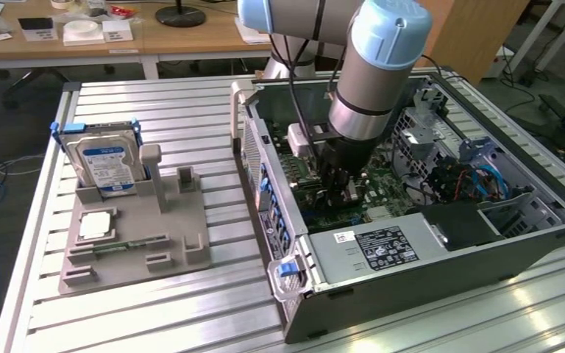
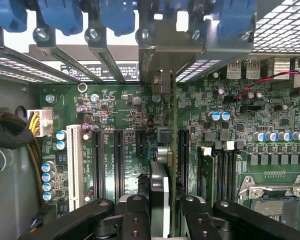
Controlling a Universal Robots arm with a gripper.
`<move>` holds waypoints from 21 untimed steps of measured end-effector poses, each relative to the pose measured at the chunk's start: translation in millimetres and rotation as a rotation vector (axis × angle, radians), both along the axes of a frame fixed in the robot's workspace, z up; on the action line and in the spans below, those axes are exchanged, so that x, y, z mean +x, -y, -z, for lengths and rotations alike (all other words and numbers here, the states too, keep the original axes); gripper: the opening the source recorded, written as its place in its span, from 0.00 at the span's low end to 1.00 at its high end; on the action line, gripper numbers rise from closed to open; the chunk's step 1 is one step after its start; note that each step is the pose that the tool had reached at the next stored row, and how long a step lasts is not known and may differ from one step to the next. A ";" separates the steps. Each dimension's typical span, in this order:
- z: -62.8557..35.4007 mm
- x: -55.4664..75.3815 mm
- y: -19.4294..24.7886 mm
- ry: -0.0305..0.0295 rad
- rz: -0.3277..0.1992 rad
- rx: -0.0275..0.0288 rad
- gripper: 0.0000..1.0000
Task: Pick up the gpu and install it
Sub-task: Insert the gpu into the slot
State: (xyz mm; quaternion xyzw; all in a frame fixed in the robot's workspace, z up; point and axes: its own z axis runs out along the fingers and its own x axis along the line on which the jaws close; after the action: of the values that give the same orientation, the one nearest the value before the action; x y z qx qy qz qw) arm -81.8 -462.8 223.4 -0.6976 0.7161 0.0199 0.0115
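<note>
Starting from the exterior view's left, the grey parts holder (image 1: 135, 235) sat on the slatted desk (image 1: 165, 110) with the hard drive (image 1: 106, 165) standing in its rack, well apart from the action. Over to the right, the open PC case (image 1: 420, 220) had the arm reaching down inside, with the tool (image 1: 340, 193) low over the motherboard (image 1: 381, 176).

Biggest risk as I saw it: the gpu (image 2: 162, 150) was standing on edge right over the slots, and if its connector edge wasn't lined up with the slot (image 2: 182, 160) a push down would jam it or flex the board. The metal bracket (image 2: 162, 65) end was up against the rear frame under the blue clips (image 2: 65, 17), so it could also have snagged there and tipped the card. Couldn't tell if the card was seated yet or just hovering.

In the wrist view the tool (image 2: 162, 210) was clamped on the gpu's top edge, one black finger (image 2: 135, 215) on each side, and the card ran straight away from it toward the back of the case.
</note>
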 end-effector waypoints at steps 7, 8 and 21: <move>-1.0 0.0 0.0 0.0003 0.000 0.0002 0.35; -2.4 0.0 0.0 0.0002 0.000 0.0002 0.35; -52.3 0.0 0.0 0.0037 0.000 0.0001 0.35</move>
State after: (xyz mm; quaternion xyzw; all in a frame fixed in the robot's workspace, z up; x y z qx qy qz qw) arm -81.7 -462.8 275.8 -0.6977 0.7161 0.0187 0.0129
